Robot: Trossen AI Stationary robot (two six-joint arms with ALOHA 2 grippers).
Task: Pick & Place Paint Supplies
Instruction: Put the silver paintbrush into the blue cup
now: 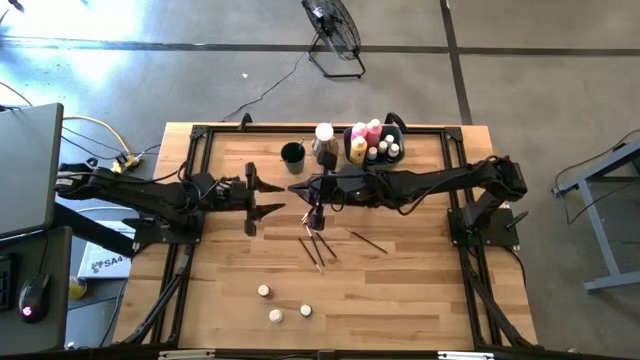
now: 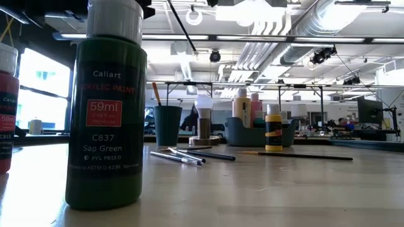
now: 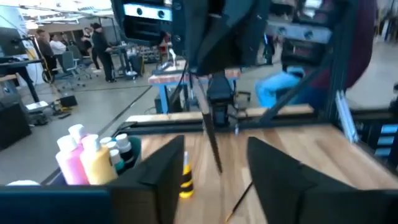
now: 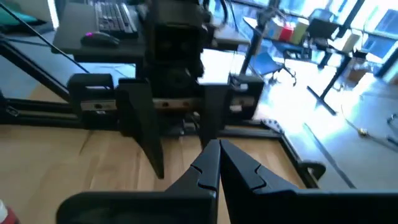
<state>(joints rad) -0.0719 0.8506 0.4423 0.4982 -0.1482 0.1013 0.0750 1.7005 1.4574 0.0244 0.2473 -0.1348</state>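
Observation:
My right gripper (image 1: 296, 188) hovers over the table's middle, shut on a thin dark brush (image 3: 211, 137). My left gripper (image 1: 250, 197) faces it from the left, open and empty. More brushes (image 1: 315, 248) lie flat on the wood, one farther right (image 1: 368, 241). Three small white-capped pots (image 1: 276, 316) stand near the front. Pink and yellow bottles (image 1: 372, 132) stand in the grey-blue bin (image 1: 398, 128). A yellow bottle with black bands (image 2: 273, 129) stands in front of it. In the right wrist view my right gripper's fingers (image 4: 217, 152) meet in a point. My right gripper pinches the brush by its upper end (image 3: 200, 84) between its shut fingertips. The brush hangs below the fingers, slightly slanted, its lower end (image 3: 219, 167) clear of the table.
A dark round cup (image 1: 292, 154) and a white-capped bottle (image 1: 323, 138) stand at the back, left of the bin. A green paint bottle (image 2: 107, 107) and a red one (image 2: 6, 107) stand close to the low camera. A black frame (image 1: 200, 132) edges the table.

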